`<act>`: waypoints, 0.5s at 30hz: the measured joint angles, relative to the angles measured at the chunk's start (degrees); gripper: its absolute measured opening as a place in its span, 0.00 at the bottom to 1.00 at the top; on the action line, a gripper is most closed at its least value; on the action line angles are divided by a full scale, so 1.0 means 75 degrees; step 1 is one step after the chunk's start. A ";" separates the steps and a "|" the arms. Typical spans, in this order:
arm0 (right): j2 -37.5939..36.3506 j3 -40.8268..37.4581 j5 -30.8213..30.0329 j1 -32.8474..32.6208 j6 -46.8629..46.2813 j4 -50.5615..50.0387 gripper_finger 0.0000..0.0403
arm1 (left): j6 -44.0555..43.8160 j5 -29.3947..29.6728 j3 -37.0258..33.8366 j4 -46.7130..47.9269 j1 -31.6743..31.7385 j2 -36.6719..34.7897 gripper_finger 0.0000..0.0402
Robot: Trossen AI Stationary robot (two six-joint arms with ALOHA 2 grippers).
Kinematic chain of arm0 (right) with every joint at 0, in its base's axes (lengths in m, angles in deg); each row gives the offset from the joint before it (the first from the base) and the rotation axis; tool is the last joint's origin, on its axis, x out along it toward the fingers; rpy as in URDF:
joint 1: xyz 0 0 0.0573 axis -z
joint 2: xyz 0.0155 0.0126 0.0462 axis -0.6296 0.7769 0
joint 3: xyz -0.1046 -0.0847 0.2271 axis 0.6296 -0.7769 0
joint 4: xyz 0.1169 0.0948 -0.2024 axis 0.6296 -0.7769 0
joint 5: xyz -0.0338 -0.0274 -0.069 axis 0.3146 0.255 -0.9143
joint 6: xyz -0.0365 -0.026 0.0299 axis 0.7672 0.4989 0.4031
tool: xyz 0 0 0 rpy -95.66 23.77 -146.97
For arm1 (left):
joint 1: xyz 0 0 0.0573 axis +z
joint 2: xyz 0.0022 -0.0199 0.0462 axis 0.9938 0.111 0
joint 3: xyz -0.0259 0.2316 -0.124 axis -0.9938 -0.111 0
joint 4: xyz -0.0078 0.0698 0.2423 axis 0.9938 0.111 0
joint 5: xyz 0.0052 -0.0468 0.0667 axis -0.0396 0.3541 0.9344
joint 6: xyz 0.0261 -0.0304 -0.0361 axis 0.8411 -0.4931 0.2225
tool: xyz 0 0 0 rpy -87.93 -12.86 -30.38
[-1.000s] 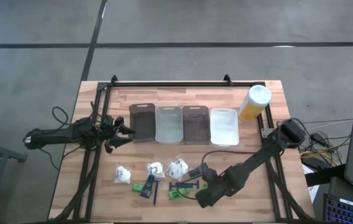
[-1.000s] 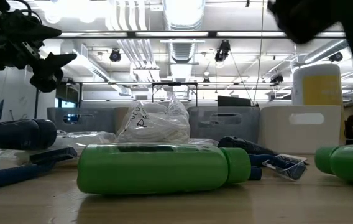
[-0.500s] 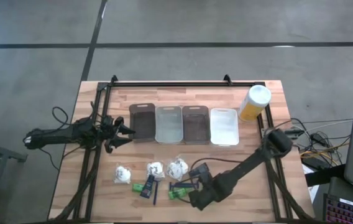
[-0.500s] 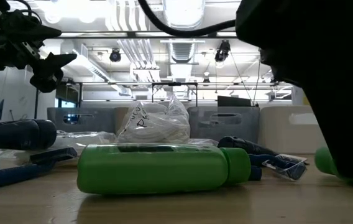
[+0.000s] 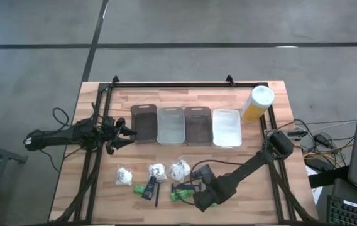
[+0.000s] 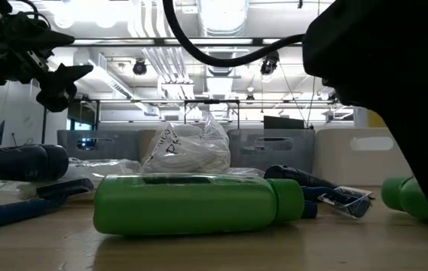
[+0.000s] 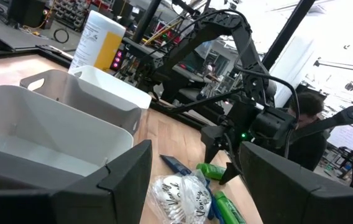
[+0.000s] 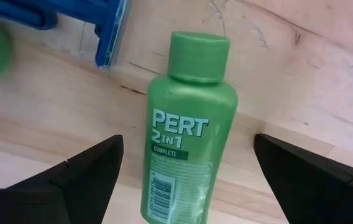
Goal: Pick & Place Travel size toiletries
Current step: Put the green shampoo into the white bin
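Below, the right gripper (image 8: 183, 168) – spread wide – straddles a green bottle (image 8: 183, 143), blue razor (image 8: 111, 28) close to its cap.

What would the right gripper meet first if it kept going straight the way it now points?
Most likely the green Pert bottle lying on the table: it sits centred between the open right gripper's fingers, though the remaining gap is hard to judge.

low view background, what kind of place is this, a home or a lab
Most likely a robotics lab or workshop, not a home. Exposed ceiling ducts and strip lights run overhead, monitors stand behind the table, and the left wrist view shows more robot arms on stands.
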 joint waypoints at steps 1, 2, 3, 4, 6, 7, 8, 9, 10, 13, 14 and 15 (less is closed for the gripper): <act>0.0005 0.0000 0.0003 0.0003 -0.0027 -0.0004 0.90 | 0.0001 0.0000 0.0000 0.0000 0.0000 0.0000 0.62; 0.0012 0.0000 -0.0004 0.0003 -0.0063 -0.0014 0.90 | 0.0001 0.0000 0.0000 0.0000 0.0000 0.0000 0.62; 0.0012 0.0000 -0.0034 0.0003 -0.0093 -0.0018 0.90 | 0.0000 0.0003 0.0000 0.0000 0.0000 0.0000 0.62; 0.0012 -0.0006 -0.0062 0.0002 -0.0092 -0.0018 0.90 | 0.0002 0.0000 0.0000 0.0000 0.0000 0.0000 0.62; 0.0010 -0.0053 -0.0080 0.0000 0.0012 -0.0007 0.90 | 0.0000 0.0000 0.0000 0.0000 0.0000 0.0000 0.62; 0.0006 -0.0088 -0.0074 0.0000 0.0082 -0.0008 0.90 | 0.0000 0.0000 0.0000 0.0000 0.0000 0.0000 0.62; 0.0006 -0.0117 -0.0068 0.0000 0.0169 -0.0013 0.90 | 0.0002 0.0000 0.0000 0.0000 0.0000 0.0000 0.62; 0.0000 -0.0134 -0.0068 -0.0003 0.0280 -0.0019 0.90 | 0.0000 0.0000 0.0000 0.0000 0.0000 0.0000 0.62; 0.0000 -0.0148 -0.0071 -0.0010 0.0389 -0.0026 0.90 | 0.0001 0.0000 0.0000 0.0000 0.0000 0.0000 0.62; -0.0006 -0.0209 -0.0145 -0.0039 0.0523 -0.0049 0.90 | 0.0000 0.0000 0.0000 0.0001 0.0000 0.0000 0.62; -0.0006 -0.0216 -0.0216 -0.0061 0.0522 -0.0075 0.90 | 0.0002 0.0000 0.0000 0.0002 0.0000 0.0000 0.62; -0.0006 -0.0216 -0.0308 -0.0087 0.0524 -0.0119 0.90 | 0.0002 0.0000 0.0000 0.0002 0.0000 0.0000 0.62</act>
